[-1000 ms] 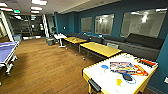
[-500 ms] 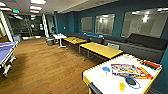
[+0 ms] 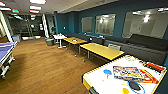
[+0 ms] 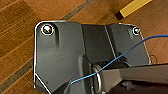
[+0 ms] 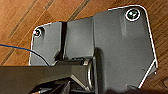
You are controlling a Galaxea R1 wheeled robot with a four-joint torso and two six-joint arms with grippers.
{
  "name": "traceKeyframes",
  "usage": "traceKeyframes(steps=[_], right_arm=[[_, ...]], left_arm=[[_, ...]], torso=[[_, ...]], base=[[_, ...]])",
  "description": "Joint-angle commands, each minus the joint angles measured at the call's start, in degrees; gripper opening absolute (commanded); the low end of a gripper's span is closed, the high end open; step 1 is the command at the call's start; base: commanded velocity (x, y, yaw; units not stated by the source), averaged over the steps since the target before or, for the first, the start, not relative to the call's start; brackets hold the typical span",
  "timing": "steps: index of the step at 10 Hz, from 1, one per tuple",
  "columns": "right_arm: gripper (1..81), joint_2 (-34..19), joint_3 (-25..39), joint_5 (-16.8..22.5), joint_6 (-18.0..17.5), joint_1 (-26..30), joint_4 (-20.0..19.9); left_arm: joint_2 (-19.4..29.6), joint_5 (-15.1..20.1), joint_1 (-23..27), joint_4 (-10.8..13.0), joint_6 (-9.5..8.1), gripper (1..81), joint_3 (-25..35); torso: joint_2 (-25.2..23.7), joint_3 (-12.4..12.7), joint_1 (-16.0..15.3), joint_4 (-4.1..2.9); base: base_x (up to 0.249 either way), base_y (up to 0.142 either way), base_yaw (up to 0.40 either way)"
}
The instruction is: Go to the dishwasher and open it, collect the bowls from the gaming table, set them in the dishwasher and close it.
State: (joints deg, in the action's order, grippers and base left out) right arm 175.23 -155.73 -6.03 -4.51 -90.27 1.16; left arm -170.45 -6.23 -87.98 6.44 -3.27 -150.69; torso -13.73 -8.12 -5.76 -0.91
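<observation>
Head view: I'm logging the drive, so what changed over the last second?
The camera moved: the whole picture shifted, so the white gaming table with its bowls, light blue and dark navy, now sits lower and larger at the right. Nothing was grasped or released. The bowls, board game box and yellow tables kept their places.

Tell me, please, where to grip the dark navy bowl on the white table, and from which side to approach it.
Probably by the rim, coming from above. The dark navy bowl sits upright and open near the near edge of the white table, so its thin light-blue rim is exposed. A board game box lies just behind it and a small yellow bowl beside it, so a sideways approach looks crowded.
</observation>
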Motion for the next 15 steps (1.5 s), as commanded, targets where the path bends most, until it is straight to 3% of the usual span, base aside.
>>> traceKeyframes(steps=[1, 5, 12, 15], right_arm=[[81.1, 0.0, 0.4, 2.9, 0.1, 2.7, 0.3], [81.1, 0.1, 0.4, 2.9, 0.1, 2.7, 0.3], [81.1, 0.0, 0.4, 2.9, 0.1, 2.7, 0.3], [81.1, 0.1, 0.4, 2.9, 0.0, 2.8, 0.3]], left_arm=[[0.3, 2.6, 2.6, 0.2, -0.07, 81.1, 0.2], [0.2, 2.6, 2.6, 0.1, -0.07, 81.1, 0.2], [0.3, 2.6, 2.6, 0.2, -0.25, 81.1, 0.2], [0.4, 2.8, 2.8, 0.5, -0.34, 81.1, 0.2]], torso=[[0.0, 0.0, 0.0, 0.0], [0.0, 0.0, 0.0, 0.0], [0.0, 0.0, 0.0, 0.0], [0.0, 0.0, 0.0, 0.0]], base=[[0.148, 0.0, 0.0], [0.113, 0.0, 0.0], [0.0, 0.0, 0.0], [0.0, 0.0, -0.269]])
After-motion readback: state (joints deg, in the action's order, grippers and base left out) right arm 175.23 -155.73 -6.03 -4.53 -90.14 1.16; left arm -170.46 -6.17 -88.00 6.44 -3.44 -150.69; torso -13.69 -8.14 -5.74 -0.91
